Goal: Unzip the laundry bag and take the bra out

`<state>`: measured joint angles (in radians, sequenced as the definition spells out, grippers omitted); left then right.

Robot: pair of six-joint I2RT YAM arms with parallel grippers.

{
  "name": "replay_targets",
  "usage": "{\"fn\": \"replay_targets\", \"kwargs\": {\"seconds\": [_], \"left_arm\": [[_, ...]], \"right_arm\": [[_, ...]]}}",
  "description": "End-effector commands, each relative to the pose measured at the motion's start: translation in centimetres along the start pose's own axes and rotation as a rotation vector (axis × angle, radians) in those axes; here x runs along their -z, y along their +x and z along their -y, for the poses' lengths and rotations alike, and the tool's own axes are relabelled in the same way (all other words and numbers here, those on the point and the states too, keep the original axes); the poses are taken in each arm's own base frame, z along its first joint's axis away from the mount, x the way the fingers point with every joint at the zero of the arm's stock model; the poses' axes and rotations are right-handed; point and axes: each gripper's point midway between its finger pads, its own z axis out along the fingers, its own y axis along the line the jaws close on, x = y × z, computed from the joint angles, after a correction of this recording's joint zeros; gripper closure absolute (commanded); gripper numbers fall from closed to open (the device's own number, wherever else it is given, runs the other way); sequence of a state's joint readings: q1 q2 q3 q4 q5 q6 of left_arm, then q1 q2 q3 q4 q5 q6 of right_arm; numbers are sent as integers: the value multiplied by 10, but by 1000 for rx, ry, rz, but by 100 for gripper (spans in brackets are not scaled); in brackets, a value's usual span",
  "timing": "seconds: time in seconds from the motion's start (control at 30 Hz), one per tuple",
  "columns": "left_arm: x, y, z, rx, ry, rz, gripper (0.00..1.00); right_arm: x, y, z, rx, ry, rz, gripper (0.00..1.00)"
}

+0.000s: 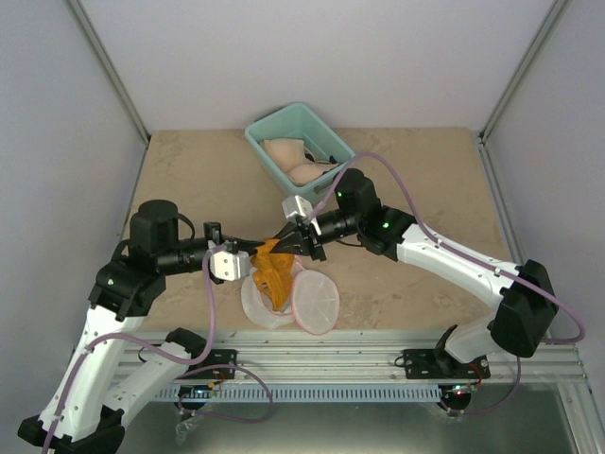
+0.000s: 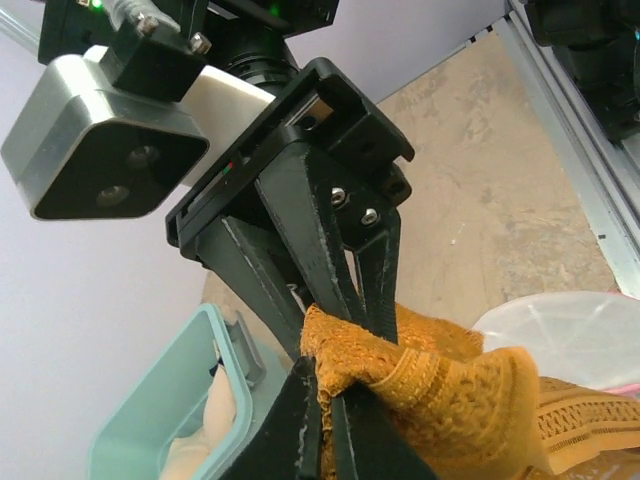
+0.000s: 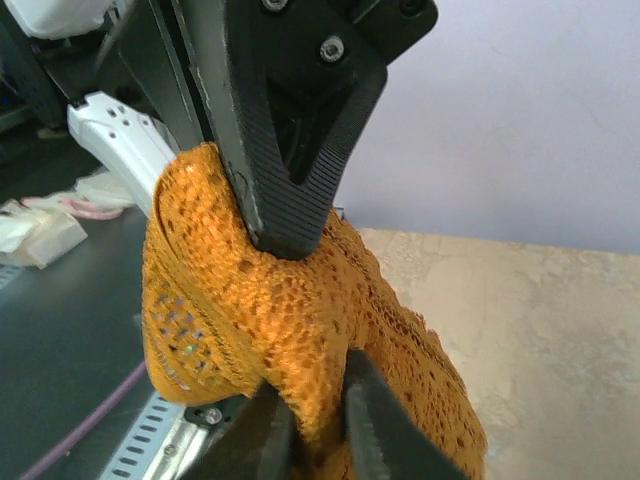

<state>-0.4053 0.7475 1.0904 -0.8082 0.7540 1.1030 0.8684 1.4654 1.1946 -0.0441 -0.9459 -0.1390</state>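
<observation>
bra (image 1: 273, 272) lift-out | left gripper (image 1: 250, 246), right gripper (image 1: 291, 236) both clamped on bra above bag (image 1: 321, 303) | i'd raise both together, slowly, so lace clears bag

1 overhead view, 2 close wrist views, sharing bra (image 1: 272, 270)

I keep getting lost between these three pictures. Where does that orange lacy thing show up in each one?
Top external: the orange bra hangs at the centre, just above the open laundry bag.
Left wrist: the orange bra fills the lower middle and lower right.
Right wrist: the orange bra fills the centre and lower left.
Shared landmark: the beige tabletop, seen on the right in both wrist views.
</observation>
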Motion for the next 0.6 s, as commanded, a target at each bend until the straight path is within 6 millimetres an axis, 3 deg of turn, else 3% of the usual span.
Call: {"fn": "replay_targets", "kwargs": {"seconds": [0.0, 0.1, 0.23, 0.4, 0.57], "left_arm": [[0, -11, -10, 100, -43, 53, 100], [7, -24, -58, 380, -228, 123, 100], [15, -30, -83, 676, -328, 223, 100], [27, -1, -110, 1002, -536, 223, 100], [47, 16, -132, 1048, -732, 175, 100]], "right_arm": [[0, -3, 9, 12, 58, -7, 77], [10, 5, 22, -20, 148, -11, 55], [34, 19, 38, -78, 271, -3, 38], [60, 34, 52, -130, 440, -32, 35], [75, 38, 58, -150, 572, -70, 34]]}}
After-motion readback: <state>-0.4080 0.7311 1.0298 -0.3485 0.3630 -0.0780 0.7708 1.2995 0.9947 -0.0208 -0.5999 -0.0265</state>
